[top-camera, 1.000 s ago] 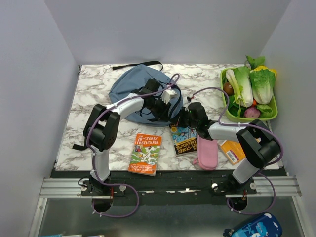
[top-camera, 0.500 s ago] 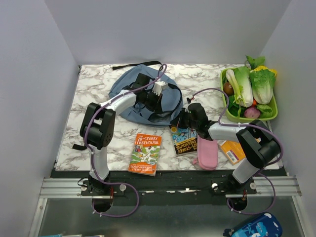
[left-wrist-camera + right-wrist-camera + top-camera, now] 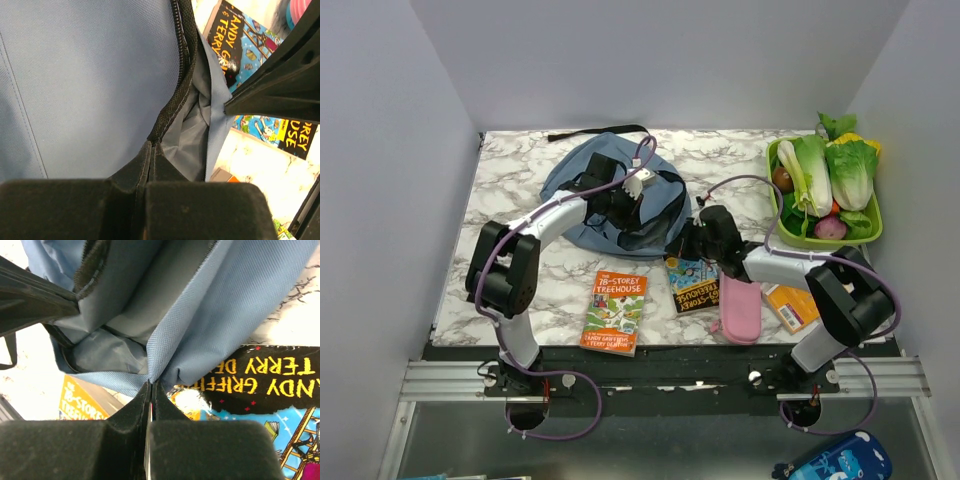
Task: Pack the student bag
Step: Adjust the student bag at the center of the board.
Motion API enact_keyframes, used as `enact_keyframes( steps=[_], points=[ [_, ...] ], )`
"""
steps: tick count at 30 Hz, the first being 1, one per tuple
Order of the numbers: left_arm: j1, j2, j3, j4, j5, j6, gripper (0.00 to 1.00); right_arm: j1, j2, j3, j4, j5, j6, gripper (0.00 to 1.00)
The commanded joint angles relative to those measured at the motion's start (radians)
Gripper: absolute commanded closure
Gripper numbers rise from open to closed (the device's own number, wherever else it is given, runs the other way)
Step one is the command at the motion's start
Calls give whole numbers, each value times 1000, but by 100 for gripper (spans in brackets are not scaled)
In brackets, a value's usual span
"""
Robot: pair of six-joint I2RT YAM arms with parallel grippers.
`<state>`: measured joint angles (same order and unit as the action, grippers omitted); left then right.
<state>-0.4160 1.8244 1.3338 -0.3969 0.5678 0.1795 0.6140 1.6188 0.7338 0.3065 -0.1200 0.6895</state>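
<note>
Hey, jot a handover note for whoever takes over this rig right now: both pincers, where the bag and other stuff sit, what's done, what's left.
Left pincer: shut on the zipper edge of the student bag.
Right pincer: shut on the bag's lower opening edge.
Bag: far middle of the table, unzipped, mouth held by both pincers.
Outside it, on the table: orange Treehouse book, second Treehouse book, pink pencil case.
Done: bag opened. Left: load those items; none visible inside.

The student bag (image 3: 582, 170) is dusty blue with a black zipper (image 3: 182, 45) and pale grey lining (image 3: 182, 142). The surface (image 3: 510, 185) is white marble veined grey. One book (image 3: 616, 311) is orange; the second book (image 3: 692, 286) is black and blue with yellow lettering. The pencil case (image 3: 740, 311) is pink, the tray (image 3: 876, 232) bright green.
</note>
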Motion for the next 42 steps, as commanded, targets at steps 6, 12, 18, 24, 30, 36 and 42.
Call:
enact_keyframes(
  steps=[6, 12, 18, 24, 30, 36, 42],
  points=[
    [5, -103, -70, 35, -20, 34, 100, 6, -91, 157, -222, 39, -108, 59],
    [5, -131, -88, 44, -11, 23, 100, -2, -76, 239, -239, -21, -53, 44],
    [5, -155, -107, 47, -2, 18, 100, -26, -22, 286, -236, -81, -1, 43],
    [5, -200, -113, 50, 9, 12, 100, -40, 56, 357, -297, -116, 27, 43],
    [0, -226, -111, 40, 46, -3, 100, -46, 102, 400, -353, -113, 48, 43],
    [-10, -243, -111, 18, 70, -5, 100, -53, 136, 444, -353, -127, 59, 52],
    [-12, -246, -105, 12, 57, 8, 100, -54, 138, 441, -351, -159, 84, 41]
  ],
)
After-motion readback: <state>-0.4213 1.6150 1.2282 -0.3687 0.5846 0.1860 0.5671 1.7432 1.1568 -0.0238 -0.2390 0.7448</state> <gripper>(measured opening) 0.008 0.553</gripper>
